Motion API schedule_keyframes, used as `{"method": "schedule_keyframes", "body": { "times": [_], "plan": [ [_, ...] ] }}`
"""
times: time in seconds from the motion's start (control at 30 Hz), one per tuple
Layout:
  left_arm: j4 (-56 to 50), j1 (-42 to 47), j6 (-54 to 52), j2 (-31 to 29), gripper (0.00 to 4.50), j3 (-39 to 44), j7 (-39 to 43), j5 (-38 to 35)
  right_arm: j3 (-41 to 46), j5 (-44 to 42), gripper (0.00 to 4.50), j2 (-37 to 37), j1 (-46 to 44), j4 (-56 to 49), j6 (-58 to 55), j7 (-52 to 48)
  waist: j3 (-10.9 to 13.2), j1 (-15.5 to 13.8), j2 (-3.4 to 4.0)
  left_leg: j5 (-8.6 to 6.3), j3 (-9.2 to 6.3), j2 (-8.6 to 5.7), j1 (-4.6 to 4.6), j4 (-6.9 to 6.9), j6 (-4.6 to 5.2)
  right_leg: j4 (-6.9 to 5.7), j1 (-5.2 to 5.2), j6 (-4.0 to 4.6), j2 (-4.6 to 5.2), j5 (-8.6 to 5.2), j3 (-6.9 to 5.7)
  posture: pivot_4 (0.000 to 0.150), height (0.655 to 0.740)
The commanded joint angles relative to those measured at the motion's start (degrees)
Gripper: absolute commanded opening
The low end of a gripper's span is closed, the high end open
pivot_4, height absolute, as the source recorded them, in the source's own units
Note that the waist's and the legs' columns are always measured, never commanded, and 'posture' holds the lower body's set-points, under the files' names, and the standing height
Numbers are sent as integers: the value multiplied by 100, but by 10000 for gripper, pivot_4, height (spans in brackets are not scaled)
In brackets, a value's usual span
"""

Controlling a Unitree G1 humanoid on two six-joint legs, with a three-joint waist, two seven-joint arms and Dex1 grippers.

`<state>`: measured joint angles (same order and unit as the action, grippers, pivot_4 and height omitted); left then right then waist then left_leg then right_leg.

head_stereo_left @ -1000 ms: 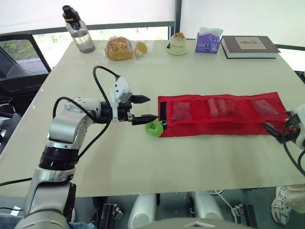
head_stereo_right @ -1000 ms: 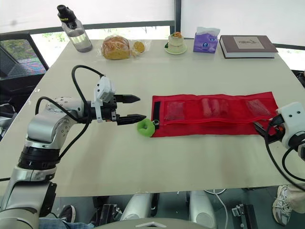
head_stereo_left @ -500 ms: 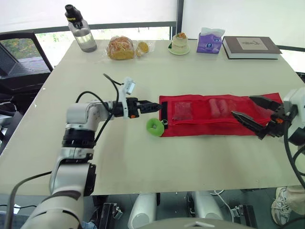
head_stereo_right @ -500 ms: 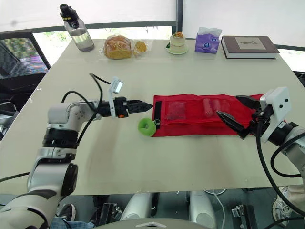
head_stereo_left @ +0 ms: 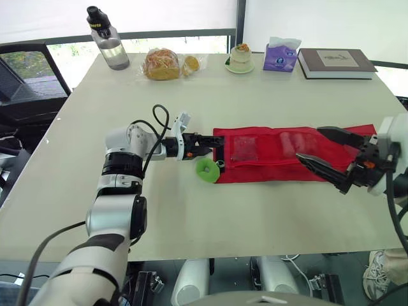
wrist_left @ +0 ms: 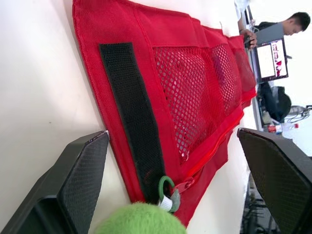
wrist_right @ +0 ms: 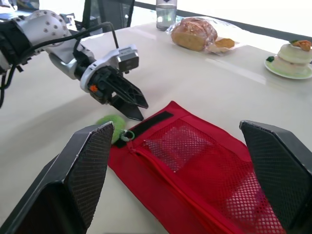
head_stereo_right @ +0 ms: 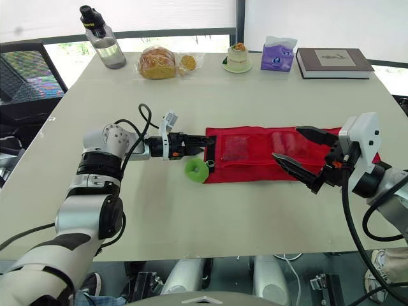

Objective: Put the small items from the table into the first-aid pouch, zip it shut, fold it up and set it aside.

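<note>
Beige table [head_stereo_left: 191, 210] is partly covered by the unfolded first-aid pouch [head_stereo_left: 268, 169]; left gripper [head_stereo_left: 215, 141] and right gripper [head_stereo_left: 309, 143] are held spread, empty.

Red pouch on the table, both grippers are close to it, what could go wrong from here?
The right gripper, open, hangs over the mesh pockets of the red pouch; a fingertip could snag the mesh and drag the pouch.
The left gripper, open, sits at the black strip beside the green ball on the zip pull; it might catch the ball instead of the fabric.
The pouch lies loose, so a one-sided pull may slide it.
</note>
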<state>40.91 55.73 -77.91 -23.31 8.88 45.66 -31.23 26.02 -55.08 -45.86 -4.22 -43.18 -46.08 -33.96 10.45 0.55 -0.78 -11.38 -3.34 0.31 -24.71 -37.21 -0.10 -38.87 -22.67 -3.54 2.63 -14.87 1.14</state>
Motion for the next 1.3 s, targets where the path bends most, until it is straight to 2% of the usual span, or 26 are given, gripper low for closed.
{"method": "schedule_keyframes", "body": {
  "times": [0.03, 0.27, 0.33, 0.37, 0.4, 0.43, 0.47, 0.5, 0.57, 0.67, 0.7, 0.87, 0.97, 1.1, 1.3],
  "plan": [
    [244, -14, -357, 275, 45000, 115, -184, -88, 18, -155, 43987, -83, -33, -197, 96, 72, 0, -6, 0, 0, 0, -1, 0, 0, 0, 0, 1, 0, 1, 0, 0, 1500, 7400],
    [435, 69, -540, 536, 45000, 697, -396, -256, -214, -204, 43987, -33, -105, -255, 176, 192, -1, -26, -1, 0, -2, -4, 1, -2, 0, 1, 4, 0, 5, 0, -3, 1500, 7400],
    [410, 59, -588, 534, 39873, 765, -393, -300, -245, -234, 45000, -33, -107, -272, 199, 221, -1, -22, -1, 0, -3, -4, 0, -1, 0, 0, 4, 0, 5, 0, -3, 1500, 7400],
    [361, 36, -577, 520, 39527, 725, -363, -294, -255, -237, 45000, -38, -105, -270, 213, 229, 0, -6, -1, 0, -3, -4, 0, -1, 0, 1, 4, 0, 5, 0, -3, 1500, 7400],
    [320, 17, -575, 506, 34482, 692, -342, -290, -263, -244, 45000, -42, -103, -275, 222, 242, 0, -3, -1, 0, -3, -4, -2, 0, 0, 1, 2, 0, 5, 0, -3, 1500, 7400],
    [300, 6, -571, 496, 32731, 682, -332, -290, -269, -240, 45000, -47, -100, -268, 234, 239, 0, 9, -2, 0, -3, -4, -2, 0, 0, 1, 2, 0, 5, 0, -3, 1500, 7400],
    [292, 1, -569, 490, 26781, 677, -330, -293, -275, -239, 45000, -54, -96, -263, 246, 237, 0, 11, -2, 0, -3, -3, -2, 1, 0, 1, 0, 1, 5, 0, -3, 1500, 7400],
    [287, -8, -546, 479, 25132, 668, -319, -294, -285, -235, 45000, -60, -92, -252, 260, 227, 0, 13, -2, 0, -3, -3, -2, 2, 0, 1, 0, 1, 4, 0, -3, 1500, 7400],
    [299, -15, -508, 461, 16899, 671, -311, -297, -323, -221, 45000, -66, -92, -235, 285, 207, 0, 14, -2, 0, -3, -3, -1, 2, 0, 1, -1, 1, 4, 0, -3, 1500, 7400],
    [286, -53, -518, 438, 1835, 708, -322, -315, -562, -213, 45000, -1, -199, -251, 279, 266, 0, 19, -2, 0, -2, -2, -1, 2, 0, 0, -1, 1, 4, 0, -3, 1500, 7400],
    [271, -75, -524, 440, 373, 710, -328, -318, -695, -202, 45000, 48, -265, -253, 275, 315, 0, 19, -1, 0, -2, -2, 1, 2, 0, 0, -1, 1, 4, 0, -2, 1500, 7400],
    [216, -158, -544, 516, 373, 796, -455, -341, -1713, 53, 45000, 367, -705, -286, 263, 441, 0, 23, -2, 0, -3, -1, 1, 3, -1, 0, -2, 1, 3, 0, -2, 1500, 7400],
    [154, -215, -562, 672, 373, 921, -663, -362, -2630, 584, 45000, 610, -1111, -129, 303, 361, -1, 25, -1, 0, -2, -1, 2, 3, -1, 0, -2, 1, 4, 0, -1, 1500, 7400],
    [-88, -386, -665, 934, 373, 1044, -997, -352, -3757, 1481, 45000, 957, -1646, 413, 579, 39, -2, -11, -1, 0, -5, -4, 3, 0, -1, 0, 1, 0, 4, 1, -4, 1500, 7400],
    [-758, -808, -265, 1248, 373, 671, -1447, -43, -4746, 2502, 45000, 1356, -2048, 1560, 1317, -756, -14, -19, 2, 1, -6, -10, 10, -3, -2, -1, 10, 1, 10, 2, -4, 1500, 7400]
  ]
}}
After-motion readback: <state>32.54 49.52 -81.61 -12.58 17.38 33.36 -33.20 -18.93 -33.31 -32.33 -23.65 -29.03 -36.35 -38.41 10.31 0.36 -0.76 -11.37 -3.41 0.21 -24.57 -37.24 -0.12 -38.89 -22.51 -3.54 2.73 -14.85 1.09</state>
